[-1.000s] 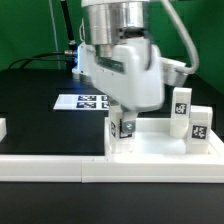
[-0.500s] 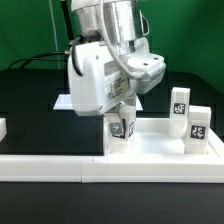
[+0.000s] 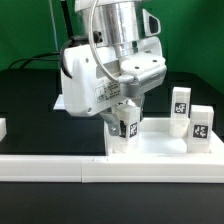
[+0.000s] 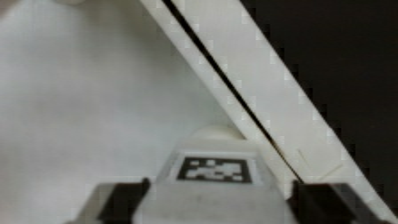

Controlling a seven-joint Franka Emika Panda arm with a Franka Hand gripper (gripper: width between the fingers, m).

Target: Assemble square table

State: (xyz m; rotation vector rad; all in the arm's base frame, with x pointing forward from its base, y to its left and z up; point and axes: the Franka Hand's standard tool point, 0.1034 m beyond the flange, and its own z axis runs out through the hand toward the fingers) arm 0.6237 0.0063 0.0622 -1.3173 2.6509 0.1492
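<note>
Standing on the slab (image 3: pixel 160 148): three tagged legs (image 3: pixel 123 127).

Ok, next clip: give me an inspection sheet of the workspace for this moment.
Surface: black table, white border rail along the front edge.
Job's things: square tabletop lying flat; one tagged leg upright at its corner, two more legs upright at the exterior view's right.
Clutter: marker board partly hidden behind the arm; small white part at the exterior view's left edge.
Tool: straddling the corner leg; grip cannot be told.
Cables: dark cables behind.
Surroundings: green backdrop.
</note>
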